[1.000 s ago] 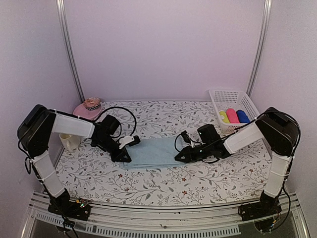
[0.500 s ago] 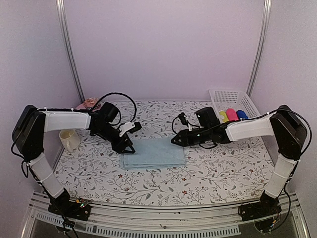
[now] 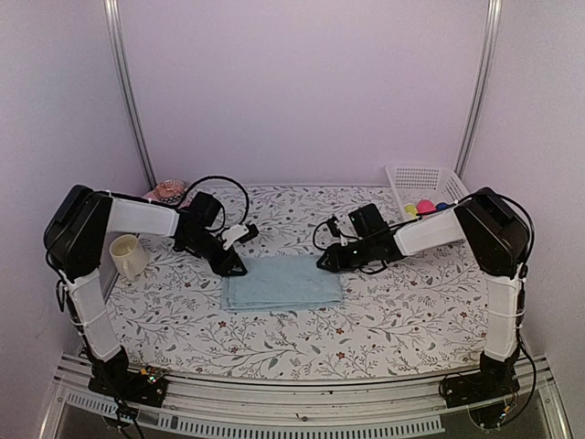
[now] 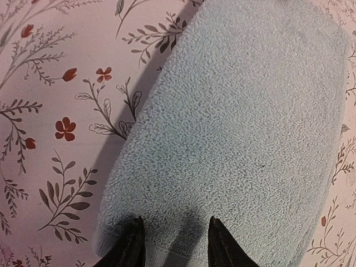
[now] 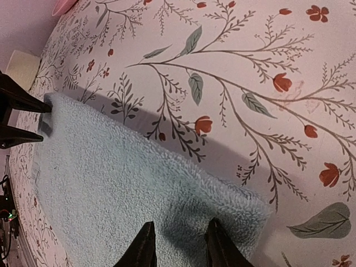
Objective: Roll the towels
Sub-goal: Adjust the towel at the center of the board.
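White plastic mesh makes up the basket (image 3: pixel 403 171) in the bench's (image 3: pixel 393 315) far right corner, and from here I can see three cloth rolls lying side by side in it, a yellow roll (image 3: pixel 410 210), a pink roll (image 3: pixel 426 207) and a deep blue roll (image 3: pixel 443 206), all partly hidden behind the right arm. A cream cup (image 3: pixel 126 256) stands by the left edge, its inside out of sight, and a pink hat (image 3: pixel 168 192) sits in the far left corner. The pale aqua towel (image 3: pixel 282 282) lies flat in the middle of the flowered bench, well apart from cup, hat and basket, with bare cloth-covered surface all round it. The left tool (image 3: pixel 235 268) points down at the towel's far left corner, its fingertips narrowly parted and set on the nap just inside the edge. The right tool (image 3: pixel 325 262) sits at the far right corner in the same way, its jaws a narrow gap apart over the fabric, and I see nothing pinched between either pair.
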